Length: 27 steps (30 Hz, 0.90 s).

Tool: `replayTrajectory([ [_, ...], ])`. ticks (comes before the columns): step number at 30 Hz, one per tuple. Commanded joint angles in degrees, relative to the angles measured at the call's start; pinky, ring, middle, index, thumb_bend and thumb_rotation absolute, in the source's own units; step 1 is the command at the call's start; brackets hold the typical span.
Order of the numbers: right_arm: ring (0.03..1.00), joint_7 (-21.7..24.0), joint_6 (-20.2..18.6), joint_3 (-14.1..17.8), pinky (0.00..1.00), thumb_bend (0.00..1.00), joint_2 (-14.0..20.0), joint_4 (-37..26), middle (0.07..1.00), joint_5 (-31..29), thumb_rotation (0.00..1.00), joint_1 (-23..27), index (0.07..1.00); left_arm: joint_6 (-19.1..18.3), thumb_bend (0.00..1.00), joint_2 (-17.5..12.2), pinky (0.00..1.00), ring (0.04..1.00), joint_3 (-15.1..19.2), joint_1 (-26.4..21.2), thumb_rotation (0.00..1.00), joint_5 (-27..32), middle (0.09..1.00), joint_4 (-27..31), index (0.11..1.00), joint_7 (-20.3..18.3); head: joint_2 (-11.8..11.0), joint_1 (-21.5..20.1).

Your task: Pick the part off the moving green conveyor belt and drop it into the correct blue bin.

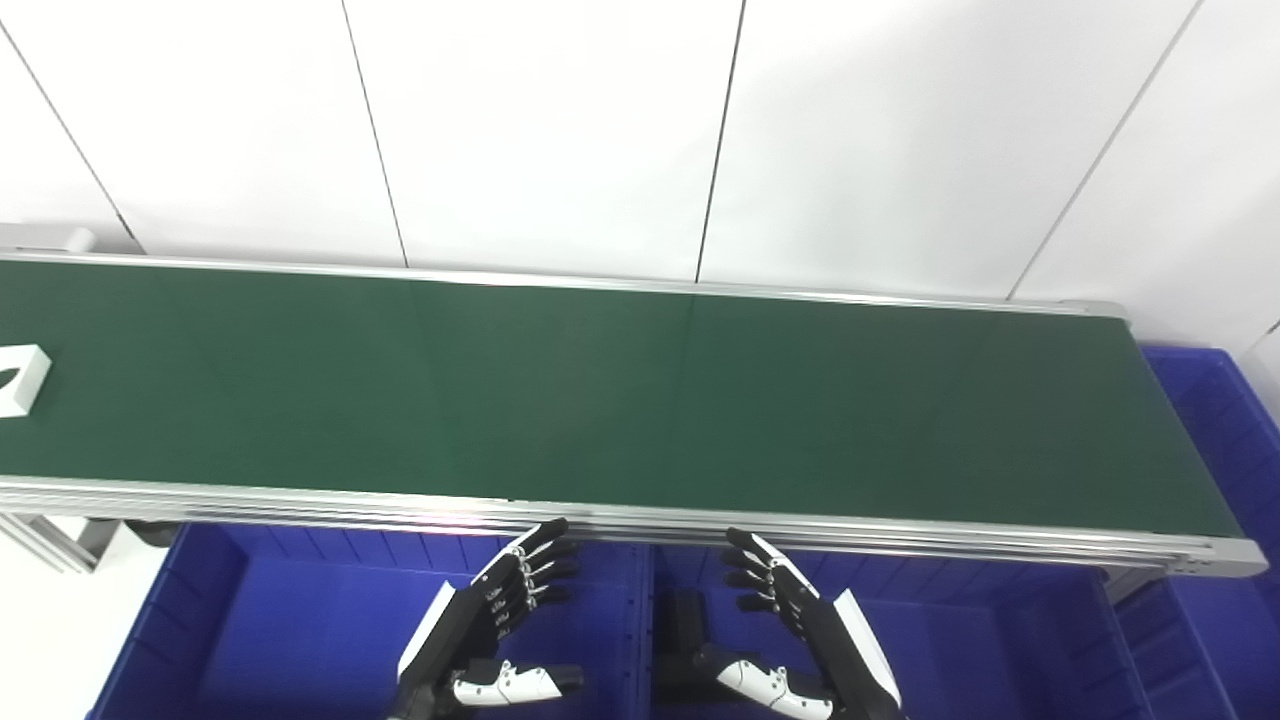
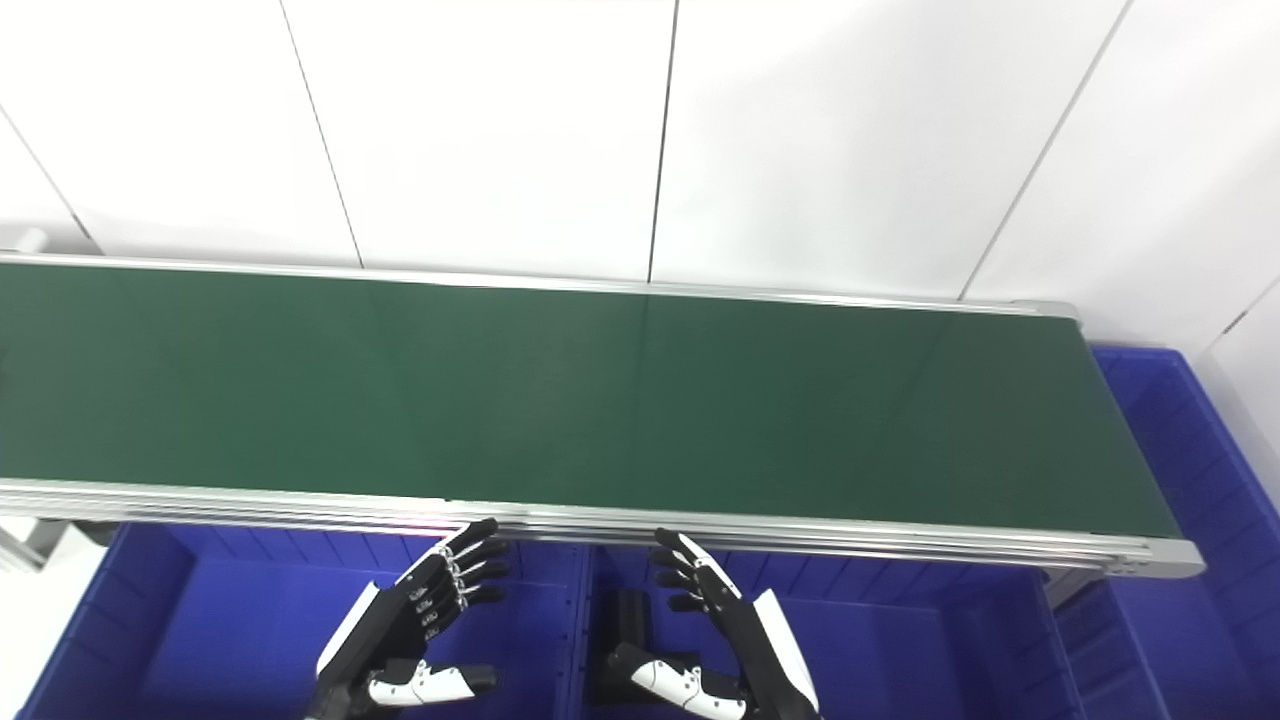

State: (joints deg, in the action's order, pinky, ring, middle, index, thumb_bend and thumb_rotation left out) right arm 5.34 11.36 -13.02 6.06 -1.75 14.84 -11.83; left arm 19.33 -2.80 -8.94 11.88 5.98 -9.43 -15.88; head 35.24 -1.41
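A white part (image 1: pixel 20 378) lies on the green conveyor belt (image 1: pixel 600 390) at the far left edge of the left eye view; the right eye view does not show it. Below the belt's near rail, my left hand (image 1: pixel 500 620) hovers open over the left blue bin (image 1: pixel 290 640), fingers spread and empty. My right hand (image 1: pixel 790 630) is open too, above the middle blue bin (image 1: pixel 960 650). A black part (image 1: pixel 685 625) rests in that middle bin beside the right hand. Both hands are far from the white part.
A third blue bin (image 1: pixel 1225 440) stands past the belt's right end. The aluminium rail (image 1: pixel 640 520) runs along the belt's near side, just beyond my fingertips. A white panelled wall rises behind the belt. The metal frame leg (image 1: pixel 50 540) shows at lower left.
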Motion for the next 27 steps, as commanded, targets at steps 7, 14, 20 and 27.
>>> replayTrajectory([
  [7, 0.813, -0.3, 1.0, 0.1, 0.74, 0.66, -0.2, -1.6, 0.849, -0.4, 0.48, 0.4, 0.899, 0.6, 0.96, 0.0, 0.77, 0.824, -0.2, -0.5, 0.26, -0.2, 0.853, 1.3, 0.892, 0.0, 0.0, 0.0],
  [14, 0.812, -0.2, 1.0, 0.0, 0.74, 0.66, -0.1, -1.7, 0.849, -0.2, 0.47, 0.4, 0.899, 0.7, 0.95, -0.1, 0.77, 0.826, -0.3, -0.4, 0.26, -0.1, 0.855, 1.3, 0.889, -0.2, 0.0, 0.0],
  [20, 0.812, -0.2, 0.9, 0.1, 0.74, 0.66, -0.2, -1.7, 0.848, -0.4, 0.47, 0.4, 0.899, 0.7, 0.96, 0.0, 0.77, 0.820, -0.2, -0.5, 0.26, 0.1, 0.851, 1.3, 0.890, -0.1, 0.0, 0.0],
  [27, 0.811, -0.2, 1.3, 0.2, 0.74, 0.67, -0.1, -1.5, 0.849, -0.8, 0.48, 0.4, 0.900, 0.5, 0.95, 0.0, 0.77, 0.822, -0.1, -0.3, 0.25, 0.0, 0.853, 1.6, 0.890, 0.1, 0.1, -0.1],
])
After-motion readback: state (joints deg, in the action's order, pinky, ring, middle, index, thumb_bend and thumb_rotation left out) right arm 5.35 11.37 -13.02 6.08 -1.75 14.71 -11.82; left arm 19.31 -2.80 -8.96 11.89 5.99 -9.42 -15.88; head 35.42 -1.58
